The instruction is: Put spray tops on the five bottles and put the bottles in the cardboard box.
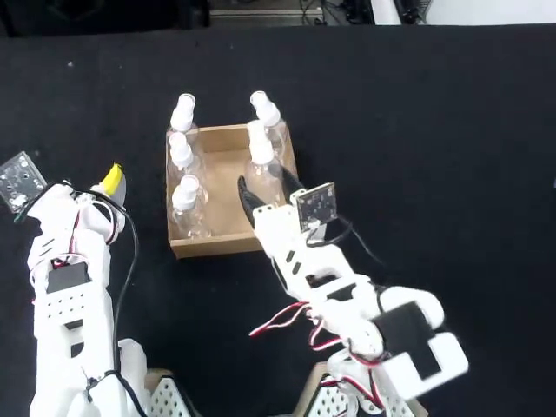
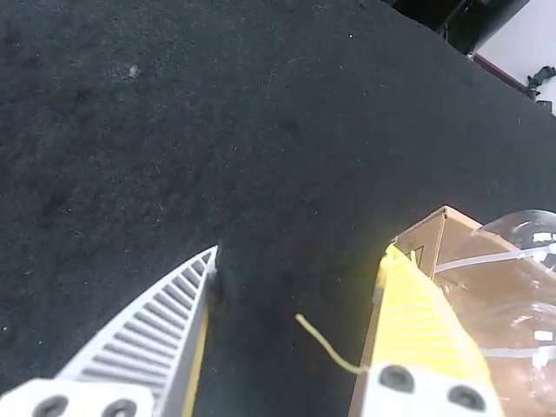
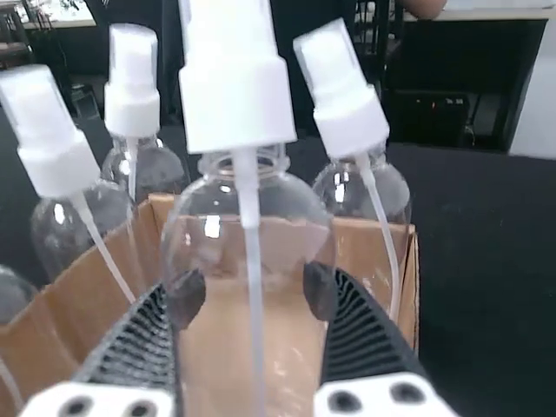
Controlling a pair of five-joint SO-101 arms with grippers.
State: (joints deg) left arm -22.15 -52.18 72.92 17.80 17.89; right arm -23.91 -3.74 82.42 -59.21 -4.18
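Observation:
The cardboard box [image 1: 221, 245] stands mid-table with several clear bottles in it, each with a white spray top. Three stand along one side [image 1: 187, 204] and two along the other. My right gripper [image 1: 265, 184] has its black fingers [image 3: 347, 339] pressed on either side of the nearer bottle [image 3: 248, 234] of that pair, shut on its body inside the box. That bottle's spray top [image 3: 230, 78] sits on its neck. My left gripper [image 2: 301, 261] hovers open over black cloth beside a box corner [image 2: 439, 230], holding nothing; its yellow finger [image 1: 111, 178] points up the table.
Black cloth [image 1: 417, 130] covers the table all around the box. The two arm bases [image 1: 156, 395] stand at the near edge. Dark furniture shows behind the table in the right wrist view.

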